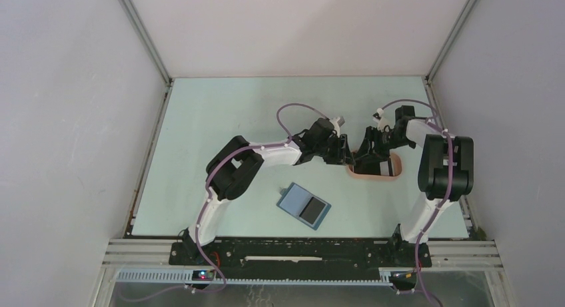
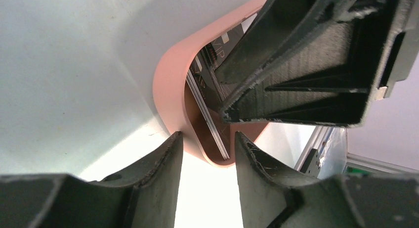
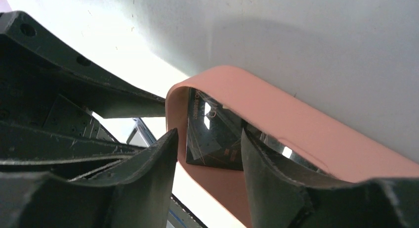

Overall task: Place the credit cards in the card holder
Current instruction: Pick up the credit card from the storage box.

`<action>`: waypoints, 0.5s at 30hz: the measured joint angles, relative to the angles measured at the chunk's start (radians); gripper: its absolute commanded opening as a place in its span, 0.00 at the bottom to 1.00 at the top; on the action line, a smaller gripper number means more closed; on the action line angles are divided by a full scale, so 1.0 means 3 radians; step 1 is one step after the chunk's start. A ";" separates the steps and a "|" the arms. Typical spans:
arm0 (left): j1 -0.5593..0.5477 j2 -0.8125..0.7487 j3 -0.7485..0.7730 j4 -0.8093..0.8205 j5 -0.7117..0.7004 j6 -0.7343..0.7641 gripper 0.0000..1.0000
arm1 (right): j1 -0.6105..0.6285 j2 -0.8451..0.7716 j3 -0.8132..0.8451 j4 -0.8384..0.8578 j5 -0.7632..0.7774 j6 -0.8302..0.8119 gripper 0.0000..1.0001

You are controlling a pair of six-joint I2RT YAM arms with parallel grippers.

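The cards [image 3: 212,134] are glossy, the peach tray [image 3: 296,119] smooth and matt, the fingers [image 3: 148,183] rough black plastic.

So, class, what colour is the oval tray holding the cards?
Peach-pink; the smooth oval tray shows best in the right wrist view.

From my remote console: a peach-pink oval tray [image 1: 398,168] sits right of centre on the pale green table [image 1: 220,120], with white walls [image 1: 300,27] and aluminium rails [image 1: 150,46] on three sides.

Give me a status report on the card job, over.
Left tool and right tool open at pink tray. Credit cards lean inside it, none gripped. Card holder lies open nearby, dark card on it. Tools crowd each other.
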 measured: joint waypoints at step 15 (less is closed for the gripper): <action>0.0001 0.0000 0.0000 -0.0004 0.0003 0.0025 0.27 | 0.0121 -0.0018 -0.0025 0.0011 0.0158 0.0028 0.68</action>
